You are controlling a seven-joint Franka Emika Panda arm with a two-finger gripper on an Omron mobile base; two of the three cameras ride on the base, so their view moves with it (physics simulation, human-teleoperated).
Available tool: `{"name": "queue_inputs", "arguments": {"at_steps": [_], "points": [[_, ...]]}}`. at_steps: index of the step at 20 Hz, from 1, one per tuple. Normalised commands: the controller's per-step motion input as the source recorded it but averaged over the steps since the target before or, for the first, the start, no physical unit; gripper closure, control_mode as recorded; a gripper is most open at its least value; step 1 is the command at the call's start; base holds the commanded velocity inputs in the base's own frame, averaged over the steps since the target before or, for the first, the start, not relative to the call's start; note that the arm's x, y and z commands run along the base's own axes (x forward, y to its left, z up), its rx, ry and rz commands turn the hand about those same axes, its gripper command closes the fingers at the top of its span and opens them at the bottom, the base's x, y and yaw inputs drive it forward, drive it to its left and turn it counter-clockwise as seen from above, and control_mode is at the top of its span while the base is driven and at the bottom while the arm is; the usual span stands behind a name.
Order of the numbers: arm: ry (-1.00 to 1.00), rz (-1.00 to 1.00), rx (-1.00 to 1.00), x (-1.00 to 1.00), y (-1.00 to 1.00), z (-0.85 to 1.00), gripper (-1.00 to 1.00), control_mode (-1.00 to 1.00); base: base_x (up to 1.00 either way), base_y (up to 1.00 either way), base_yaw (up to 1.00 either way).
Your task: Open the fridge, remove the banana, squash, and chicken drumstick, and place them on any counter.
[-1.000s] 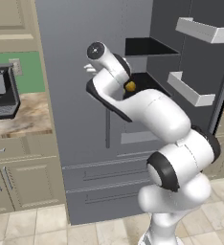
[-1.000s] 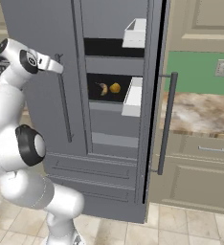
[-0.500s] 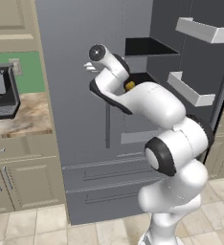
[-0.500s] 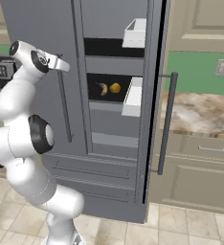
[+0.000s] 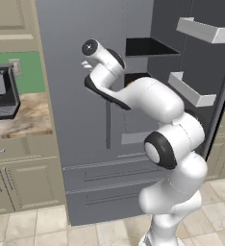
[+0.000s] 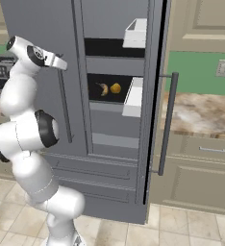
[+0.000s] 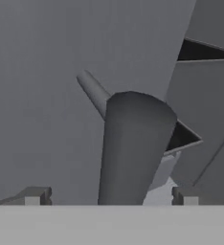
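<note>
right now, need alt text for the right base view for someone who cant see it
A grey fridge stands with its right door swung open, showing a banana and a round yellow squash side by side on a shelf. The white arm rises at left, its gripper by the closed left door's handle. A stone-look counter lies at right.

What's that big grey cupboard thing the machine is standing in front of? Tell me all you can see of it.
It is the fridge: tall, matte grey, with two upper doors, slim vertical handles and two drawers at the bottom. Its right door stands swung open, carrying white bins on its inner side; the left door is shut. On an inner shelf lie a banana and a round yellow squash. The open pincer straddles the left handle, seemingly not gripping it.
</note>
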Motion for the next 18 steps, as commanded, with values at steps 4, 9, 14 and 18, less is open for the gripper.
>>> {"name": "queue_inputs", "arguments": {"at_steps": [4, 9, 14, 18], "points": [[-0.01, 0.00, 0.00, 0.51, 0.04, -0.10, 1.00, -1.00, 0.00, 0.00, 0.00], [-0.28, 0.00, 0.06, 0.23, -0.03, -0.46, 1.00, -1.00, 0.00, 0.00, 0.00], [-0.24, 0.05, 0.04, 0.26, -0.23, -0.47, 1.00, -1.00, 0.00, 0.00, 0.00], [-0.15, 0.05, 0.00, 0.36, -0.43, -0.58, 1.00, -1.00, 0.00, 0.00, 0.00]]}}
